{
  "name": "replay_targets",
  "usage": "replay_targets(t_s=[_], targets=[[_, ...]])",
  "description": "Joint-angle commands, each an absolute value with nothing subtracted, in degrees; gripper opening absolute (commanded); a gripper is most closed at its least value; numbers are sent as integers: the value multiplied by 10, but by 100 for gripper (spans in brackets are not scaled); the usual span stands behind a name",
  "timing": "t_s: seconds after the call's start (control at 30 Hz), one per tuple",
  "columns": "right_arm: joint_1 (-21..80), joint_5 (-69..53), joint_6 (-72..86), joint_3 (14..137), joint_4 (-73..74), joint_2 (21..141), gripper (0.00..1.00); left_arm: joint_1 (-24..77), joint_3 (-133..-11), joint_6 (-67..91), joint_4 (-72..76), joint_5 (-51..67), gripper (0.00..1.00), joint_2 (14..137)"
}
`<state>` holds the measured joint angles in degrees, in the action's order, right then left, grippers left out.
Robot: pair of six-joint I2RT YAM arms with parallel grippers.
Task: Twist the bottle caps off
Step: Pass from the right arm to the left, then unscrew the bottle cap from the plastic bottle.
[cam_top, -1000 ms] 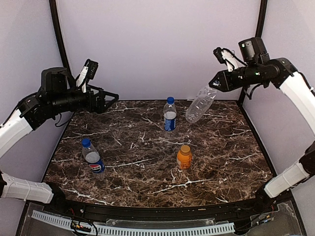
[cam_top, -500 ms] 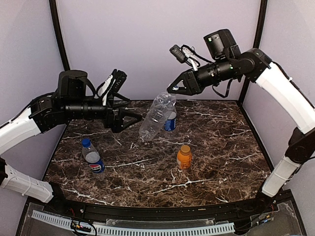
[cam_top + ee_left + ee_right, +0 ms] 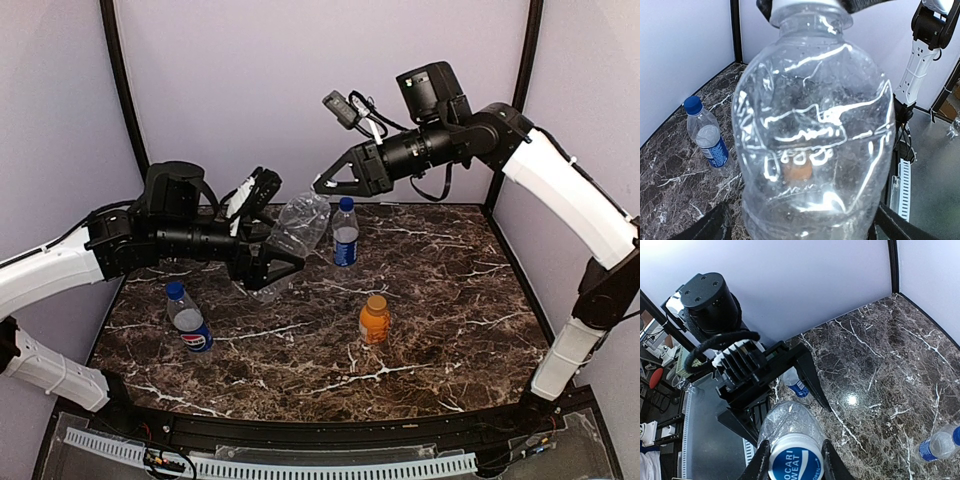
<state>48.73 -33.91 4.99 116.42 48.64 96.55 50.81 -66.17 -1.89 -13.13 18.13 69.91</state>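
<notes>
A clear unlabelled bottle [image 3: 292,232] hangs tilted above the table. My right gripper [image 3: 320,186] is shut on its white, blue-topped cap [image 3: 795,464], with one finger on each side. My left gripper [image 3: 278,250] is open, its jaws standing on either side of the bottle's lower body [image 3: 810,150] with a small gap. On the table stand a blue-labelled bottle [image 3: 345,236] with a blue cap [image 3: 345,203], a Pepsi bottle [image 3: 190,322] with a blue cap [image 3: 175,290], and a short orange bottle [image 3: 374,322] with an orange cap [image 3: 376,300].
The dark marble table [image 3: 450,300] is shut in by pale walls behind and at both sides. Black corner posts [image 3: 120,70] rise at the back. A white slotted rail [image 3: 300,466] runs along the near edge.
My right arm has carried the clear bottle from the back right over to the left of centre. My left arm has reached rightward, and its open jaws now straddle the bottle.
</notes>
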Motion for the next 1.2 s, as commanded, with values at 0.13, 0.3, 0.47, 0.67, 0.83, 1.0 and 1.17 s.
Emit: replay_targets(t_s=[0.13,0.3,0.47,0.67,0.83,1.0,1.17], targets=[[491,-368,61,1176,452,968,0,510,-648,-14,-100,187,82,705],[491,-364,57,1176,459,972,0,511,-643,-15,-86,177,81,697],[491,-366,51,1180,467,977,0,511,-640,-17,-81,170,75,695],[491,-355,47,1176,473,982,0,511,-633,-12,-59,177,63,687],[491,-348,65,1148,431,966,26,511,-625,11,-39,180,42,682],[491,-318,117,1073,321,918,77,511,-584,72,47,175,36,675],[492,-285,168,998,208,881,83,511,-535,112,143,194,36,680]])
